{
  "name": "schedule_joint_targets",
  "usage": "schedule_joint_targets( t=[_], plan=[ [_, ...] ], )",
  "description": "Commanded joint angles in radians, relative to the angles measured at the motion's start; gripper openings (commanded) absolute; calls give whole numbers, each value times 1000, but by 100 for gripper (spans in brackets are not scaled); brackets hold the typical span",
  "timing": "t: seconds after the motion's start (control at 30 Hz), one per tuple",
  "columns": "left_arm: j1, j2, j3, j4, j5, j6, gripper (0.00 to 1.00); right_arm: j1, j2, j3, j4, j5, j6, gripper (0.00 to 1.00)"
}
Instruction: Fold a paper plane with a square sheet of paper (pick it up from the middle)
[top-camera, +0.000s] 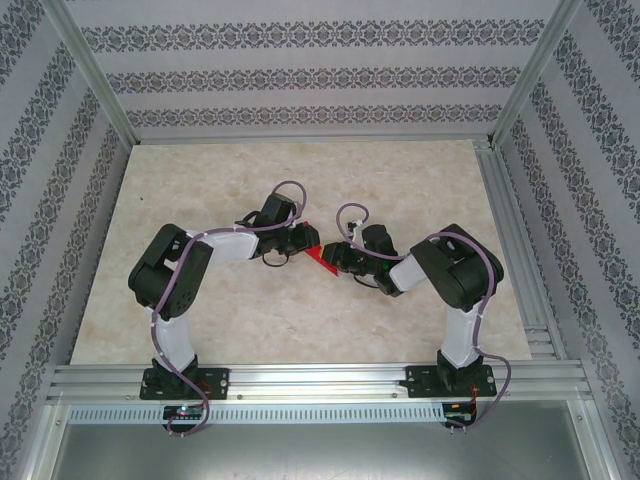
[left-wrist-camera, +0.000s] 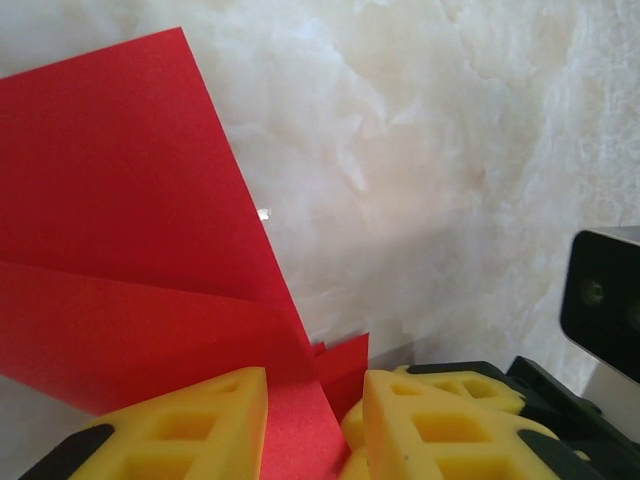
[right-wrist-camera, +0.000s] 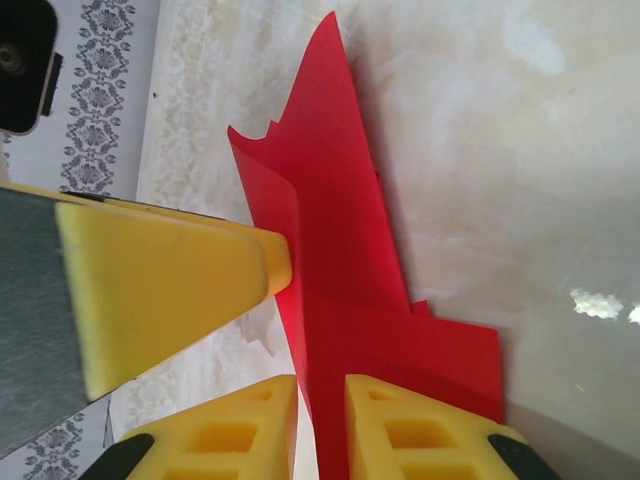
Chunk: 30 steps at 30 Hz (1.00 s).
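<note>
The red sheet of paper (top-camera: 322, 258) is folded into layered creased flaps and hangs between both grippers at the table's middle. In the left wrist view the paper (left-wrist-camera: 120, 200) runs down between the yellow fingers of my left gripper (left-wrist-camera: 315, 410), which is partly open around its folded part. My left gripper (top-camera: 306, 240) comes in from the left, my right gripper (top-camera: 337, 260) from the right. In the right wrist view the paper (right-wrist-camera: 340, 250) stands on edge between the fingers of my right gripper (right-wrist-camera: 322, 410), which is open, with a slit of table showing beside the sheet. One left finger (right-wrist-camera: 170, 290) presses the paper's side.
The marble-patterned table (top-camera: 300, 180) lies below. Aluminium rails (top-camera: 510, 230) and patterned walls (top-camera: 300, 70) bound it. The right arm's black wrist housing (left-wrist-camera: 600, 300) is close to my left fingers.
</note>
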<state>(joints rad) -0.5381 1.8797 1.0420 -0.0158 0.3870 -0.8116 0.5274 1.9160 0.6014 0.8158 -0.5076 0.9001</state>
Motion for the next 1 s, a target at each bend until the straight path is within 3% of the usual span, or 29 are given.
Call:
schedule_joint_targets(
  t=[0.0, 0.33, 0.63, 0.97],
  plan=[
    [-7, 24, 31, -19, -16, 16, 32, -13, -41, 10, -47, -21, -55, 21],
    [-7, 29, 40, -28, -20, 10, 32, -12, -158, 28, -270, 42, -203, 27],
    [-6, 29, 43, -29, -19, 7, 32, 52, -269, 70, -584, 232, -395, 38],
    [-6, 30, 43, -30, -17, 6, 32, 136, -228, 178, -746, 349, -505, 40]
  ],
)
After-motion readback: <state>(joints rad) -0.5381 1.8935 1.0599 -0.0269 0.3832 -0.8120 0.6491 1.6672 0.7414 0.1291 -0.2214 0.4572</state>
